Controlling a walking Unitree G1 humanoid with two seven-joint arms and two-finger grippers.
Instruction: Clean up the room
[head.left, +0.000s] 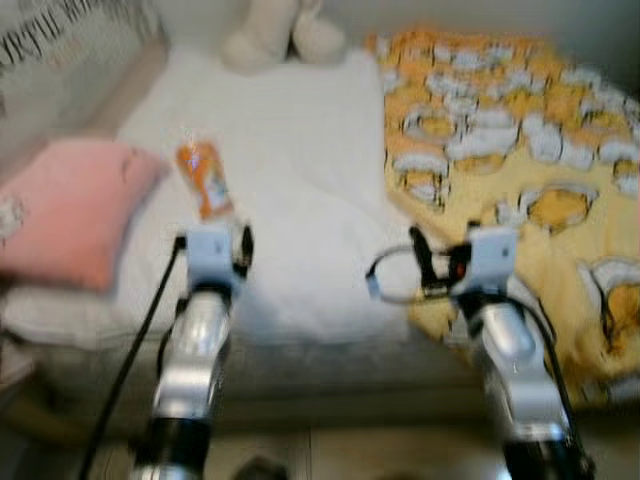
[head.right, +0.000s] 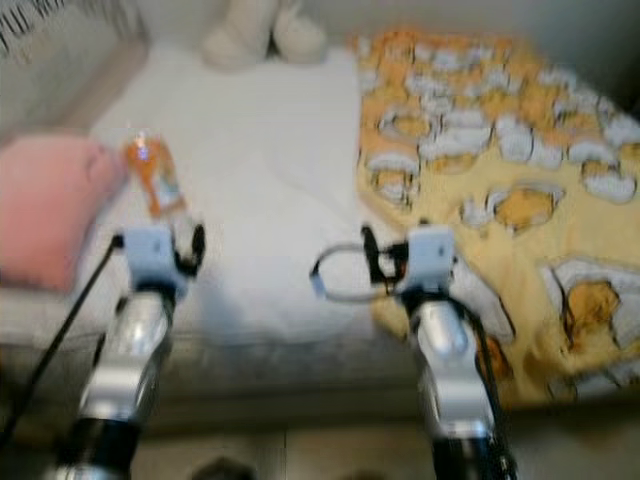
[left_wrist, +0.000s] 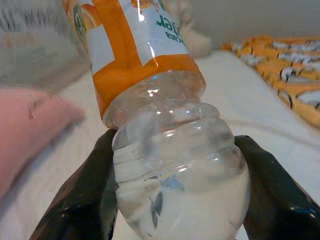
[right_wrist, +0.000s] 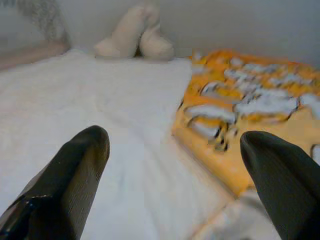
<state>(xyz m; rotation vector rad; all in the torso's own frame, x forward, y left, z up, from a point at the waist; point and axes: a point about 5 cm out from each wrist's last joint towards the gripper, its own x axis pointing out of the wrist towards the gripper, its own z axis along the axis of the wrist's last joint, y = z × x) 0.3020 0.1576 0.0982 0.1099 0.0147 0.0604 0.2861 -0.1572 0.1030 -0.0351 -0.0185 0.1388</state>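
White bedding covers the bed (head.left: 300, 180) that fills the head views, with a yellow patterned blanket (head.left: 520, 170) spread over its right part and a pink pillow (head.left: 70, 205) lying at its left edge. At the far end, against the wall, sits a cream plush toy (head.left: 280, 35).

The left end effector (left_wrist: 175, 200) is clenched on a clear plastic bottle (head.left: 203, 178) with an orange label; in the left wrist view its 2 black fingers (left_wrist: 82, 200) press against the bottle's clear lower part from both sides. From the head views, the bottle is just beside the pink pillow, over the white bedding, lifted off it.

The right end effector (right_wrist: 175, 150) is released and holds nothing, its 2 fingers (right_wrist: 75, 170) spread wide apart over the bed near where the white bedding meets the yellow blanket.
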